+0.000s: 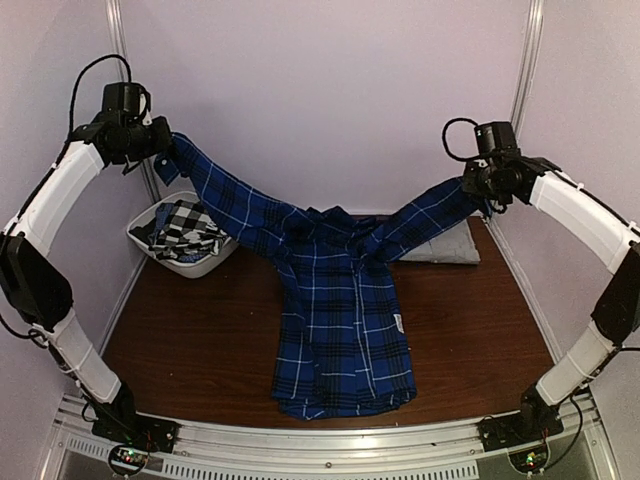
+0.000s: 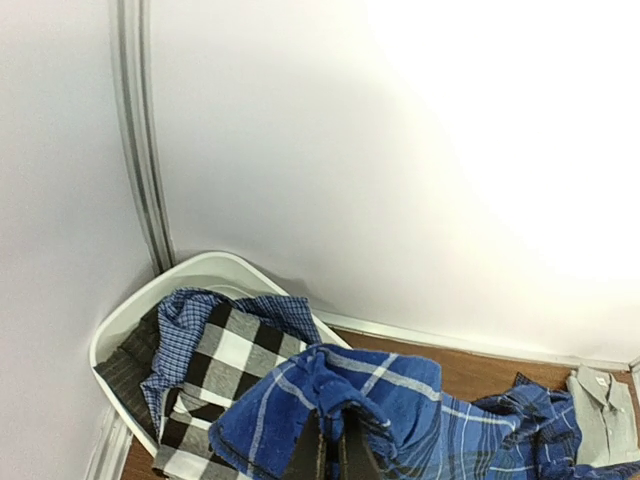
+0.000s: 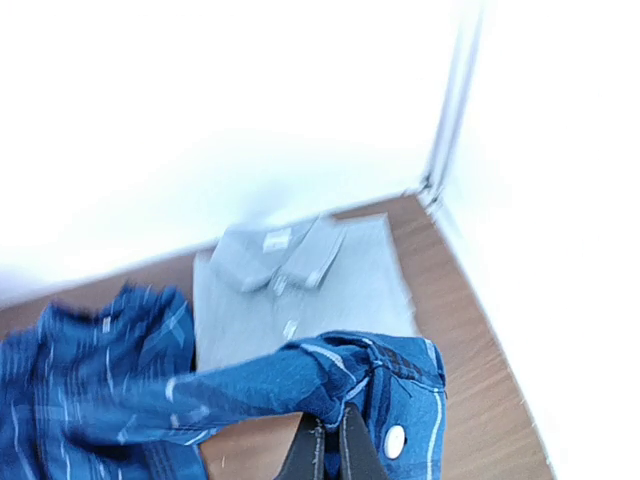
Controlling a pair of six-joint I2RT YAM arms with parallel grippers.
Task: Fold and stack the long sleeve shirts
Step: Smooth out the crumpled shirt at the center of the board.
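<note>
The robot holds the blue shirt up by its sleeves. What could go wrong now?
The left gripper and right gripper pinch only the sleeve ends of the blue plaid shirt, which might slip free. The right sleeve hangs near the grey shirt and could rumple it. The hem lies near the front edge of the table and may slide off.

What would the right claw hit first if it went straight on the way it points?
Probably the folded grey shirt on the table: the right claw, shut on a sleeve of the blue shirt, aims toward it, though depth is unclear.
</note>
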